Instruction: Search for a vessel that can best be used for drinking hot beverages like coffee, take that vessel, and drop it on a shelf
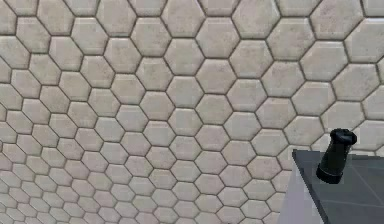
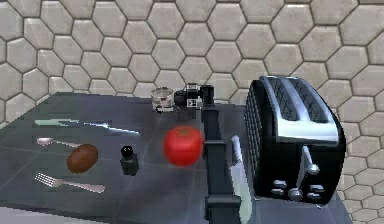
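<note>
Glass-like cup [image 2: 163, 98] was spotted near gripper [image 2: 180, 98]; hold could not be told; centring on it was needed before any lift

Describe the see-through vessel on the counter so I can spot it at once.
Start at the black toaster on the dark counter; look left past the arm to the counter's far edge. There, just left of the gripper, stands a small vessel. It alone is pale and see-through; the round fruit is red, the shaker black.
</note>
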You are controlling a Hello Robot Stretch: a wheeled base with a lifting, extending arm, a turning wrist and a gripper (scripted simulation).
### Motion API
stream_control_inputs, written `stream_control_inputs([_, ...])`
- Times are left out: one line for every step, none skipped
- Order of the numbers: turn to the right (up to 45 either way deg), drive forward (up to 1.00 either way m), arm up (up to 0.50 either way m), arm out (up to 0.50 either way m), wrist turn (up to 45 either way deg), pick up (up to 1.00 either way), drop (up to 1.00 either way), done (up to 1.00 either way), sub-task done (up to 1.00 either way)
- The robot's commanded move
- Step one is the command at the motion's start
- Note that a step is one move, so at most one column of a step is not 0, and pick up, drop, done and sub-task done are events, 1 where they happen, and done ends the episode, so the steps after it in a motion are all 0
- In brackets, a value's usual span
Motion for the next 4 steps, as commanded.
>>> stream_control_inputs([0.0, 0.0, 0.0, 0.0, 0.0, 1.0, 0.0, 0.0, 0.0])
stream_control_inputs([0.0, 0.0, 0.1, 0.0, 0.0, 0.0, 0.0, 0.0, 0.0])
stream_control_inputs([0.0, 0.0, 0.06, 0.0, 0.0, 0.0, 0.0, 0.0, 0.0])
stream_control_inputs([0.0, 0.0, 0.0, 0.0, -45.0, 0.0, 0.0, 0.0, 0.0])
